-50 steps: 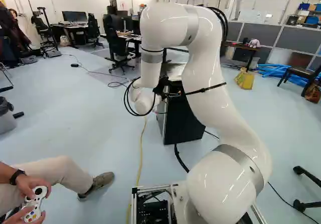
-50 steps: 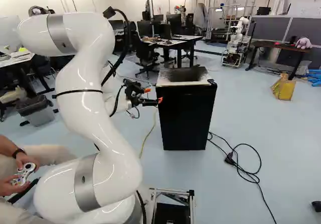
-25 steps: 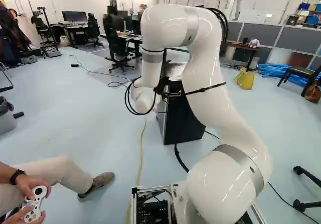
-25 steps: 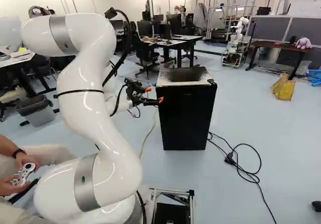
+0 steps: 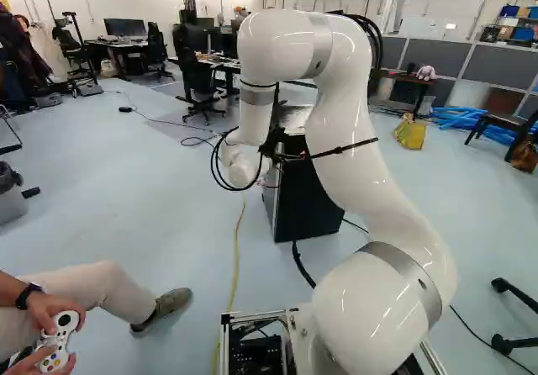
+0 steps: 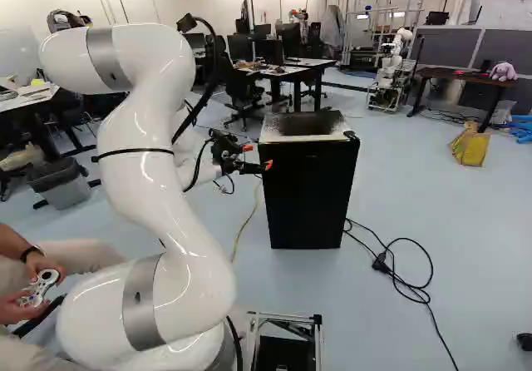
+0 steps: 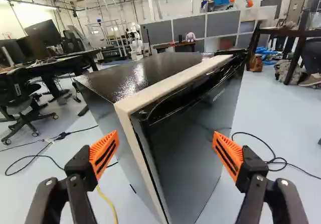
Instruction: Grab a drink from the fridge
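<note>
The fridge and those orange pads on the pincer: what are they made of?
The fridge is mostly glossy black, perhaps painted metal or plastic: light glares off its top. The orange pads look matte, likely rubber or soft plastic, judging by their dull, slotted surface.

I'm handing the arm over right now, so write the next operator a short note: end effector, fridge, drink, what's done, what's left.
End effector: open and empty, fingers well apart, near the fridge, whose near corner shows between them in the wrist view. Contact can't be confirmed.
Fridge door: looks shut.
Drink: none in sight, presumably inside.
Done: arm is up at the fridge.
Left: open the door, find and grip a drink, bring it out.
Watch: black cable lies beside the fridge.
</note>
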Controlling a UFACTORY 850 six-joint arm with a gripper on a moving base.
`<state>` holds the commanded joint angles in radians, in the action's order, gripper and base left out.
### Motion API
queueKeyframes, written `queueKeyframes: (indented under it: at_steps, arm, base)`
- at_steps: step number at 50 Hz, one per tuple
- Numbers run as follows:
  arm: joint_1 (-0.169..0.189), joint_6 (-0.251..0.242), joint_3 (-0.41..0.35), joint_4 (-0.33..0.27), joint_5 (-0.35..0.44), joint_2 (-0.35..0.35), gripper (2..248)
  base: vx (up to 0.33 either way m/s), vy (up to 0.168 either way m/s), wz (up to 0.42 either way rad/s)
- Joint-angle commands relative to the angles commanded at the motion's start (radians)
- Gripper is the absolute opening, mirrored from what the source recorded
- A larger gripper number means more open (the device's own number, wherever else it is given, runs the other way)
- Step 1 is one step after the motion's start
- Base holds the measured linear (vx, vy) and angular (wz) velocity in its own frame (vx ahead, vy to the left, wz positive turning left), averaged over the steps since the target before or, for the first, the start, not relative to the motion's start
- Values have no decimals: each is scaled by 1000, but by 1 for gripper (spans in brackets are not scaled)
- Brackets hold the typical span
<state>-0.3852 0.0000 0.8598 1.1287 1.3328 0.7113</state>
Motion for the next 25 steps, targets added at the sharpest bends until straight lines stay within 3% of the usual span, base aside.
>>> queueKeyframes:
  at_steps: [25]
  arm:
    - [19, 0, 7, 20, 0, 4, 247]
  base:
    - [0, 0, 0]
